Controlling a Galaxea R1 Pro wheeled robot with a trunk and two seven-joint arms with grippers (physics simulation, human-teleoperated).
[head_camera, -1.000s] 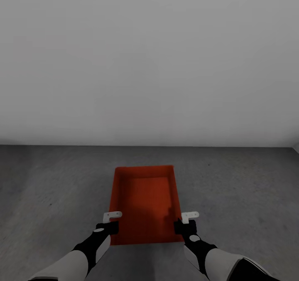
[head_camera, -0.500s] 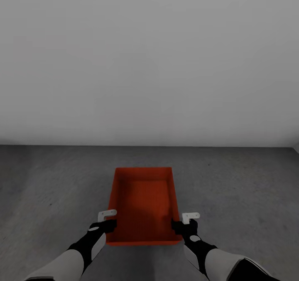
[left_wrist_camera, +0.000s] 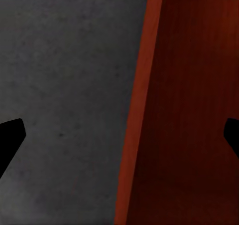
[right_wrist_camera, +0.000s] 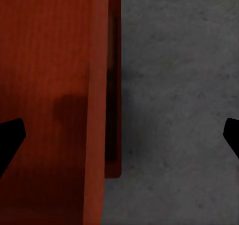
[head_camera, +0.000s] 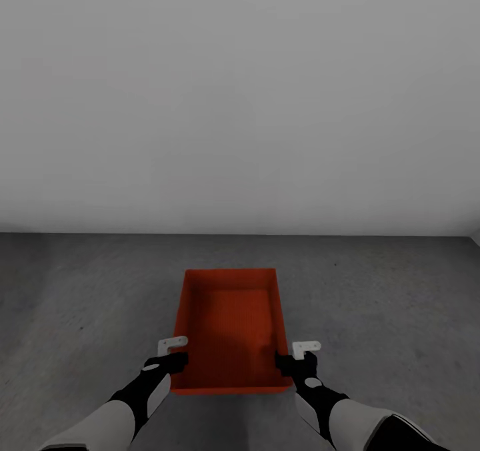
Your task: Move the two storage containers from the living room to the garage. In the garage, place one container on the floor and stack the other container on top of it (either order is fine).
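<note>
Two stacked containers (head_camera: 230,327) perhaps — two grippers, jaws astride walls

The floor (head_camera: 400,304) is dark grey, mottled concrete, running back to a plain white wall (head_camera: 240,104). On it – near the middle, its long sides pointing away from the robot – sits an orange-red storage container (head_camera: 230,324) (open-topped, in the right wrist view a second red edge (right_wrist_camera: 114,85) shows beneath its rim)

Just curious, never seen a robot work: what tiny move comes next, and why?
Probably raise both hands clear: the left hand and right hand are open, each straddling a side wall of the container, which seems set down.
</note>
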